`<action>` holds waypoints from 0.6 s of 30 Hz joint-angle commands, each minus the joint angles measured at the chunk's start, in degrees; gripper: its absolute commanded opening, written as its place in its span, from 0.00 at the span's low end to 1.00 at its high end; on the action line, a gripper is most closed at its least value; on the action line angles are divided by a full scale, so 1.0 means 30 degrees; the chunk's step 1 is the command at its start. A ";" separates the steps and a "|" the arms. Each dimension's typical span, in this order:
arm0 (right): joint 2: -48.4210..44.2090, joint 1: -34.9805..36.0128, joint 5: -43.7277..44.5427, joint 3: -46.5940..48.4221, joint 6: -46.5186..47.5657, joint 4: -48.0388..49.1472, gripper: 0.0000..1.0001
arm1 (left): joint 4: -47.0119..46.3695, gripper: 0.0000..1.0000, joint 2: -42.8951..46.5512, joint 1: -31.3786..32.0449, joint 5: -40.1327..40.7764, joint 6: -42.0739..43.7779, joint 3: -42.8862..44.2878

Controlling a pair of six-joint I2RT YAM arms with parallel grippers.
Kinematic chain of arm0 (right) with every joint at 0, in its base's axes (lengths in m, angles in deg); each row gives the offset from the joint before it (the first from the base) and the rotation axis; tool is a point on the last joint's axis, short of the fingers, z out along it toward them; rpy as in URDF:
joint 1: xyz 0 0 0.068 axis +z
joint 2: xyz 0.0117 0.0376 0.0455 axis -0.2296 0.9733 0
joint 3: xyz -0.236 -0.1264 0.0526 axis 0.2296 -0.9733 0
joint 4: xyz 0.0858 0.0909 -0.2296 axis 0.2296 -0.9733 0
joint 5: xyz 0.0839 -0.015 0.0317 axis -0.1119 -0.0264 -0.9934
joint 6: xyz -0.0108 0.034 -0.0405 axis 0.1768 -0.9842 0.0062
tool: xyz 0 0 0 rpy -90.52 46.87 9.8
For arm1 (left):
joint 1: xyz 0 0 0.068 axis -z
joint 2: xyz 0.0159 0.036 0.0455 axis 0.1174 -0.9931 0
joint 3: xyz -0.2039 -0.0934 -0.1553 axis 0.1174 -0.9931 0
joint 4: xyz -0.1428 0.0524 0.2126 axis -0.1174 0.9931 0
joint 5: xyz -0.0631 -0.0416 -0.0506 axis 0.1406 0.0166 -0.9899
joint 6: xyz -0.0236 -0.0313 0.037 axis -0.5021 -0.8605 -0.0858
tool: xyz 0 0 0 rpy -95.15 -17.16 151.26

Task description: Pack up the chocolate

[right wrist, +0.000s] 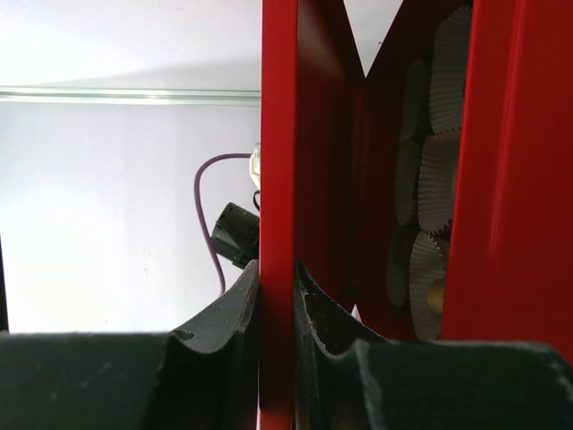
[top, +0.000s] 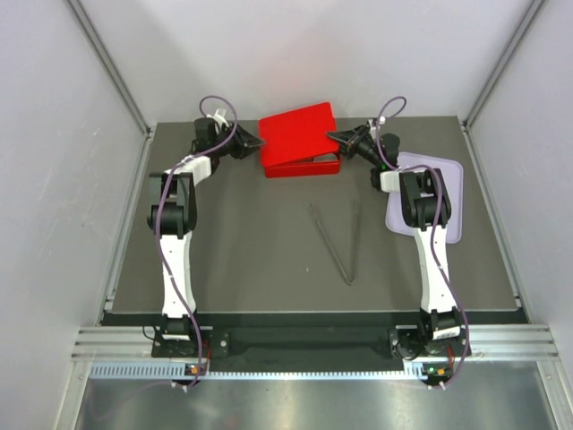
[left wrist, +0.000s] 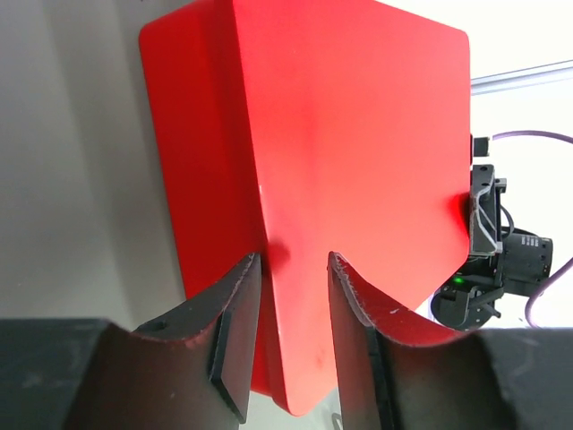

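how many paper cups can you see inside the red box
About 6 white fluted paper cups, stacked in a column inside the red box in the right wrist view. One low cup holds a tan chocolate. The lid likely hides more.

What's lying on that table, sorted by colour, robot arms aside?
Red: 1, the hinged box, lid partly raised
Lavender: 1, the flat tray
Grey metal: 1, the tongs
Total: 3
The white paper cups inside the box are too hidden to count.
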 commanded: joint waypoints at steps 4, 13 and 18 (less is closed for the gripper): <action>-0.0380 -0.0354 0.0018 -0.0057 0.0455 0.1371 0.20 | -0.1837 0.41 -0.0785 0.0279 -0.0653 -0.0573 0.1564; -0.0878 -0.0822 -0.0070 -0.0554 0.1859 -0.0123 0.36 | -0.1925 0.40 -0.1021 0.0455 -0.0595 -0.0691 0.1801; -0.1492 -0.1116 0.0017 -0.0992 0.2826 -0.1088 0.41 | -0.1896 0.40 -0.0963 0.0455 -0.0536 -0.0632 0.1830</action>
